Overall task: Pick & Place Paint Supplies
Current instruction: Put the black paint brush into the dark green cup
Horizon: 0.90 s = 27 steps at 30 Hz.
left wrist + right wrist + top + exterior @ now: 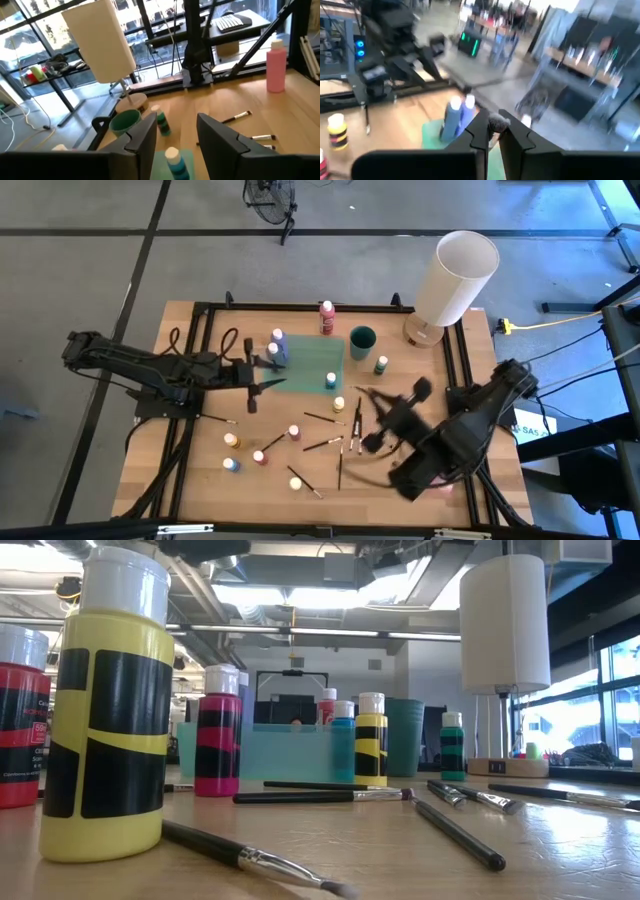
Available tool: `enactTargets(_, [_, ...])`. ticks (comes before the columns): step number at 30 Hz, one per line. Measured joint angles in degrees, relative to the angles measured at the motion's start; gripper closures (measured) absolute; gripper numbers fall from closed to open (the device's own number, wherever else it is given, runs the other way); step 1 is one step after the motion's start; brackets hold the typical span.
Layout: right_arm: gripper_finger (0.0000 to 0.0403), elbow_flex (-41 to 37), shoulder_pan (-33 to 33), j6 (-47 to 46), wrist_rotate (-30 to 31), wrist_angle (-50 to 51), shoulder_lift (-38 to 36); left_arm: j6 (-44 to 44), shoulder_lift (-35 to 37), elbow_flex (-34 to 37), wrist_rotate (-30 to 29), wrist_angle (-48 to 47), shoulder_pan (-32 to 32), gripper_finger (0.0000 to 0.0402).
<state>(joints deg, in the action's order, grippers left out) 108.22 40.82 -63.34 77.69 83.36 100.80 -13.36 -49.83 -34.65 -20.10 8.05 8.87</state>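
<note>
From above, the wooden table [200, 480] carries a flat teal mat [305, 365] with two blue-purple bottles [277, 348] at its left edge and a small teal bottle [331, 380] near its right side; a red bottle [327, 318] stands at the mat's far edge, a dark green cup [362, 341] and a green bottle [381, 364] just to the right, and thin dark brushes [325, 443] lie scattered among small yellow, red and blue bottles nearer the front. Only this view shows both arms whole: the left gripper [262, 383] sits at the mat's left edge, near the blue-purple pair, and the right gripper [372, 406] hangs over the brushes. The low view instead gives shapes and finish: a yellow bottle [105, 710] with a black label and a smooth white cap, a pink bottle [218, 730], glossy brush handles with metal ferrules [250, 855], a translucent teal tray wall [290, 752], and the matt white cylinder [505, 622]. The left wrist view shows the left gripper [175, 135] with its jaws spread and nothing between them, a tall pink bottle [276, 67] beyond. The right wrist view shows the right gripper [490, 131] with its jaws pressed on a brush tip [496, 121]
</note>
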Motion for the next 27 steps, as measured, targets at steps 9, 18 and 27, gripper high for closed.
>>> enactTargets(9, [0.0377, -12.5, -6.1, -16.3, -7.1, 3.0, -3.0, 2.9, 0.8, 0.0, 0.6, -4.9, 0.0, 0.0268])
enactTargets(18, [0.0376, -23.4, -13.0, -26.2, -10.6, 5.3, -5.5, 4.2, 0.7, 0.0, 2.2, -8.6, 0.0, 0.0269])
enactTargets(27, [0.0375, -24.2, -19.6, -21.2, -10.9, 2.5, -5.6, 4.5, 0.7, 0.0, 2.2, -8.7, 0.0, 0.027])
